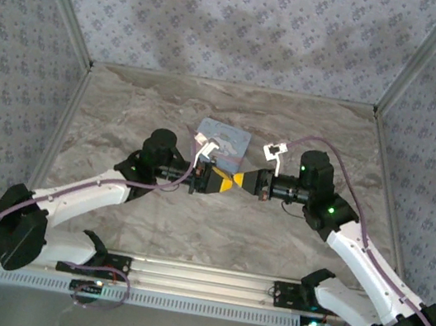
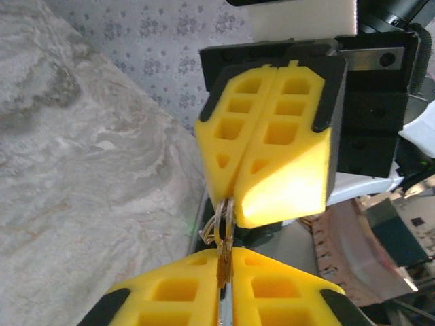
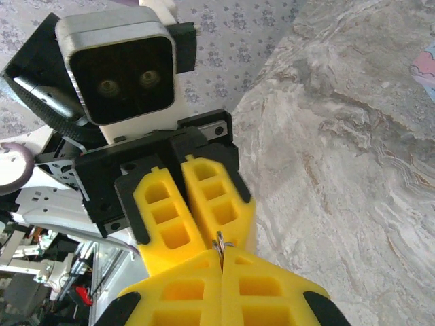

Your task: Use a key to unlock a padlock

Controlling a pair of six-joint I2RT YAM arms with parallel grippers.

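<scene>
A light-blue tin (image 1: 224, 136) lies on the marbled grey table (image 1: 215, 229), toward the far side. Floral-patterned walls (image 1: 242, 16) enclose the table on three sides. A metal rail (image 1: 194, 303) runs along the near edge.

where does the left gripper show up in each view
top external: left gripper at the centre of the table, tip to tip with the right gripper.
left wrist: bottom edge, pointing up, shut on a brass key.
right wrist: just left of centre, below its wrist camera, pointing down.
shared landmark: the right gripper, meeting it tip to tip in every view.
</scene>
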